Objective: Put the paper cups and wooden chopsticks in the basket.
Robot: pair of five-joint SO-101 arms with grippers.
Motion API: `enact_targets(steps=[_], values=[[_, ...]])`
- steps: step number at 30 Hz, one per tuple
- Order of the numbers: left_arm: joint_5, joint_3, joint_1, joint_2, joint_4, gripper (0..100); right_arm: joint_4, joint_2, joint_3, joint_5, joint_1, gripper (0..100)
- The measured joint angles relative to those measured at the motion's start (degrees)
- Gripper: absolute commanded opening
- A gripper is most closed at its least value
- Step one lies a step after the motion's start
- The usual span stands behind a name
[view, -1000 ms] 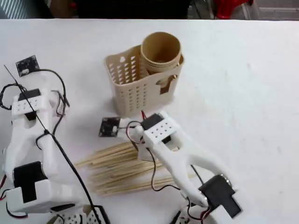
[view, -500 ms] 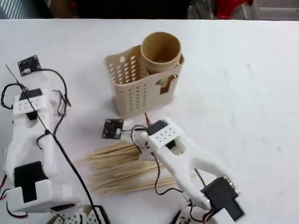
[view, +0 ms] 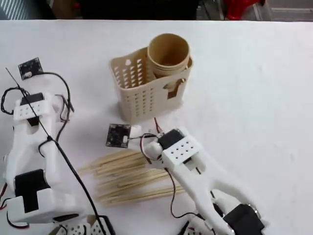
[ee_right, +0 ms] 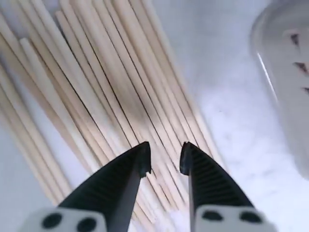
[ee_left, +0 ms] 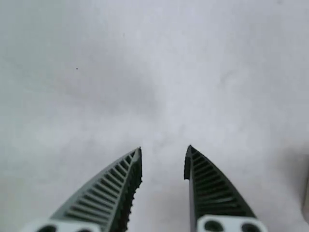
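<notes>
A beige perforated basket (view: 142, 93) stands at the table's middle, and stacked paper cups (view: 168, 53) sit inside it. A pile of wooden chopsticks (view: 122, 175) lies on the table in front of the basket. My right gripper (ee_right: 164, 159) hangs over the pile's end nearest the basket, fingers slightly apart with nothing between them; several chopsticks (ee_right: 96, 96) run under it. The right arm (view: 190, 166) covers the pile's right end in the high view. My left gripper (ee_left: 162, 164) is open over bare white table; its arm (view: 29, 152) lies along the left side.
The basket's wall (ee_right: 289, 77) shows close to the right gripper. Two small black squares are the wrist camera boards, one on each arm. Black cables (view: 63, 161) trail beside the left arm. The table's right half is bare.
The right arm has drawn back toward the near right, away from the basket, over the chopstick pile. The left arm has stayed still.
</notes>
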Motion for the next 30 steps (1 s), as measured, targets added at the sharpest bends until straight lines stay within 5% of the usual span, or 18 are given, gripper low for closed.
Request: enact_targets(steps=[14,21,30], values=[[0.0,0.0,0.0,0.0,0.0,17,-3.2,15.0,-4.3,2.5,-2.7,18.3],[0.0,0.0,0.0,0.0,0.0,17,-4.1,18.4,-6.8,2.5,-2.5,2.9],[0.0,0.0,0.0,0.0,0.0,17,-1.2,16.0,-6.2,2.5,-3.0,1.8]])
